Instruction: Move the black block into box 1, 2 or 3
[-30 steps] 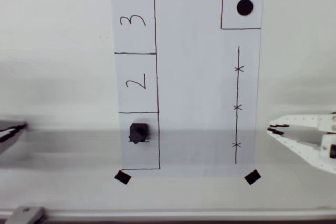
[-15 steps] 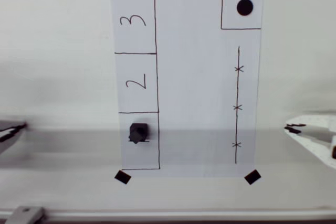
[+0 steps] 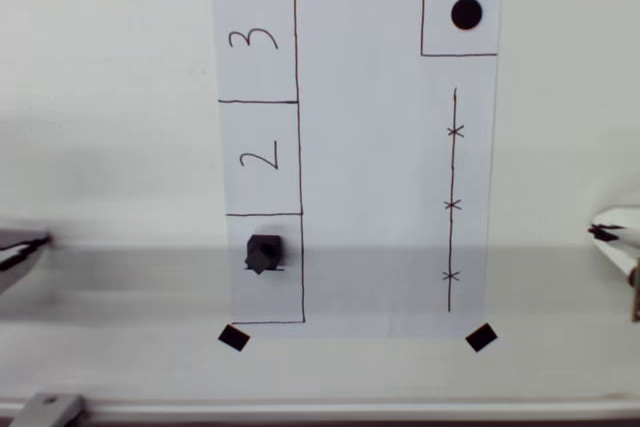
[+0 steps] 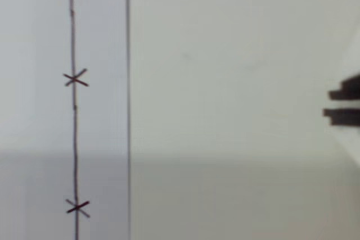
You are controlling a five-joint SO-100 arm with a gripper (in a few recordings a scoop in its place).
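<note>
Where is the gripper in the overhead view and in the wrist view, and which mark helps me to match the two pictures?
Overhead view: the gripper pokes in at the right edge, about mid height, off the paper.
Wrist view: its dark fingertips show at the right edge, mid height.
Shared landmark: the pen line with crosses, left of the gripper in both.
</note>
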